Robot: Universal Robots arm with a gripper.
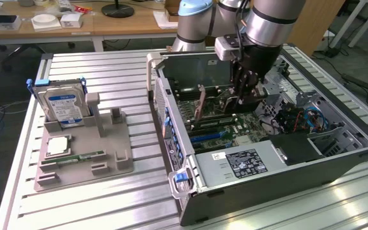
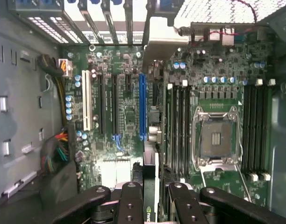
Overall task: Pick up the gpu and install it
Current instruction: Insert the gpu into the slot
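Note:
The gpu (image 1: pixel 217 106) hangs inside the open computer case (image 1: pixel 337 158), just above the motherboard. In the wrist view the gpu (image 2: pixel 151 156) appears edge-on as a thin card, with its silver end bracket (image 2: pixel 164 39) toward the case's rear slots. It runs alongside the blue expansion slot (image 2: pixel 142 107), close to it; whether it sits in a slot is hidden. My gripper (image 1: pixel 243 98) reaches down into the case. In the wrist view my gripper (image 2: pixel 153 187) has its black fingers (image 2: pixel 132 200) pressed on either side of the card.
On the exterior view's left a grey fixture (image 1: pixel 82 158) holds a blue-labelled hard drive (image 1: pixel 65 106), a CPU (image 1: pixel 56 145) and a RAM stick (image 1: pixel 75 157). Inside the case are the CPU socket (image 2: pixel 217 138), cable bundles (image 2: pixel 59 149) and a labelled metal box (image 1: pixel 241 163).

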